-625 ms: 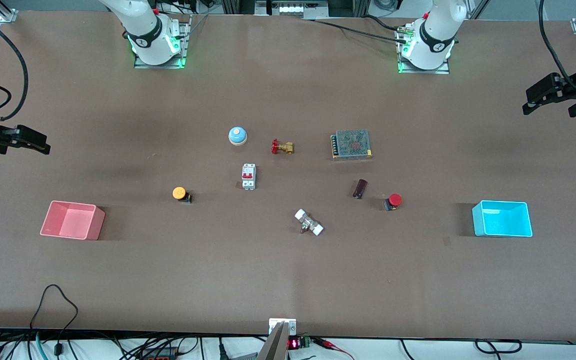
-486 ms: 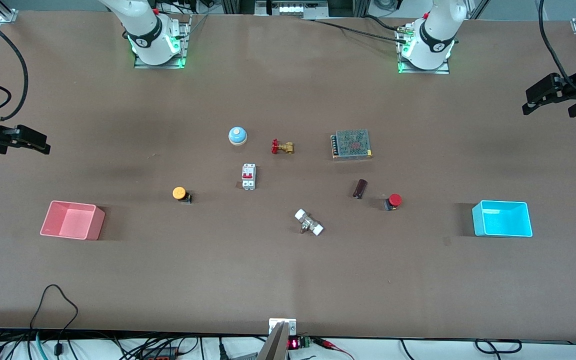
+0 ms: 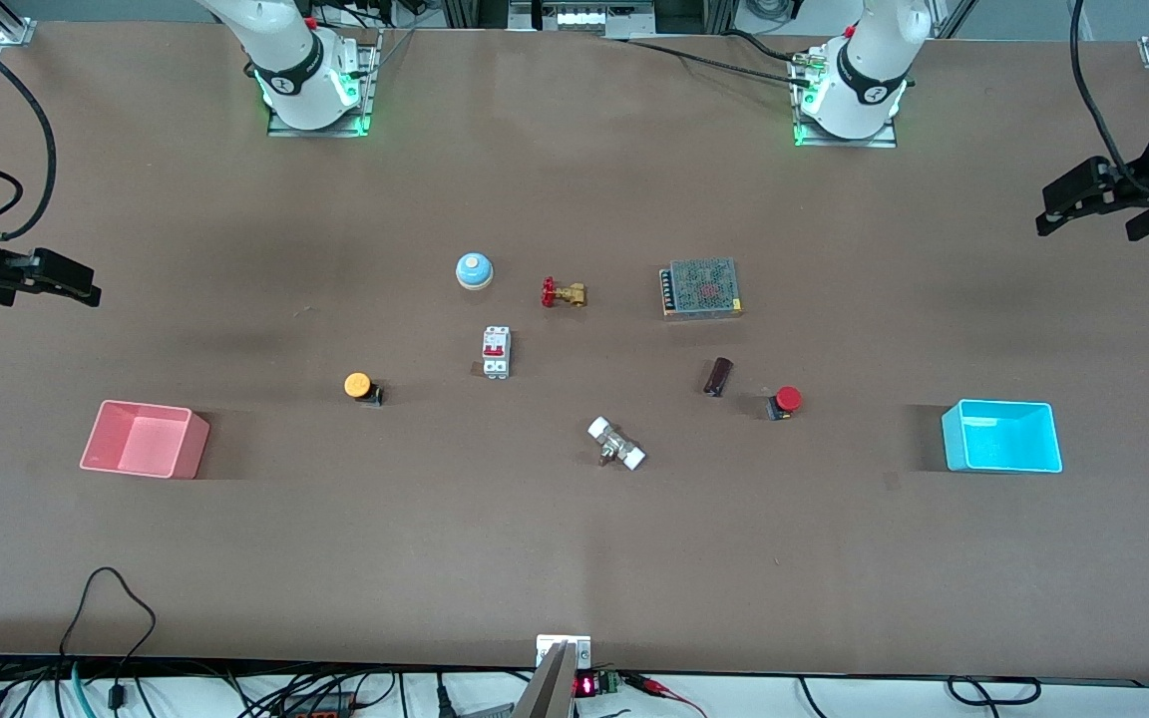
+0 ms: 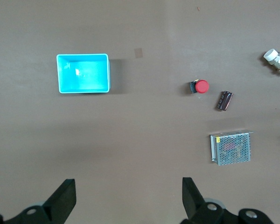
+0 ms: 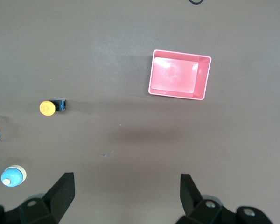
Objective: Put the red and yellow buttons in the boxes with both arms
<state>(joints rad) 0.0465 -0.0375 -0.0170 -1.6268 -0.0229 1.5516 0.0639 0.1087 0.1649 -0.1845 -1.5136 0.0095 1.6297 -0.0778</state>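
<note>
The red button (image 3: pixel 785 401) lies on the table toward the left arm's end, also in the left wrist view (image 4: pixel 200 87). The yellow button (image 3: pixel 360 386) lies toward the right arm's end, also in the right wrist view (image 5: pixel 49 107). The cyan box (image 3: pixel 1001 436) (image 4: pixel 83 73) and the pink box (image 3: pixel 144 439) (image 5: pixel 179 74) stand empty near the two ends. My left gripper (image 3: pixel 1085 224) (image 4: pixel 129 186) is open and empty, high over the table's edge above the cyan box's end. My right gripper (image 3: pixel 76 284) (image 5: pixel 126 183) is open and empty, high over the pink box's end.
In the middle lie a blue-domed bell (image 3: pixel 474 270), a brass valve with a red handle (image 3: pixel 563 293), a white circuit breaker (image 3: pixel 496 352), a metal mesh power supply (image 3: pixel 701 287), a dark cylinder (image 3: pixel 718 376) beside the red button, and a white fitting (image 3: pixel 616 444).
My left gripper has shifted slightly at its end of the table. My right gripper has barely moved. Nothing on the table has moved.
</note>
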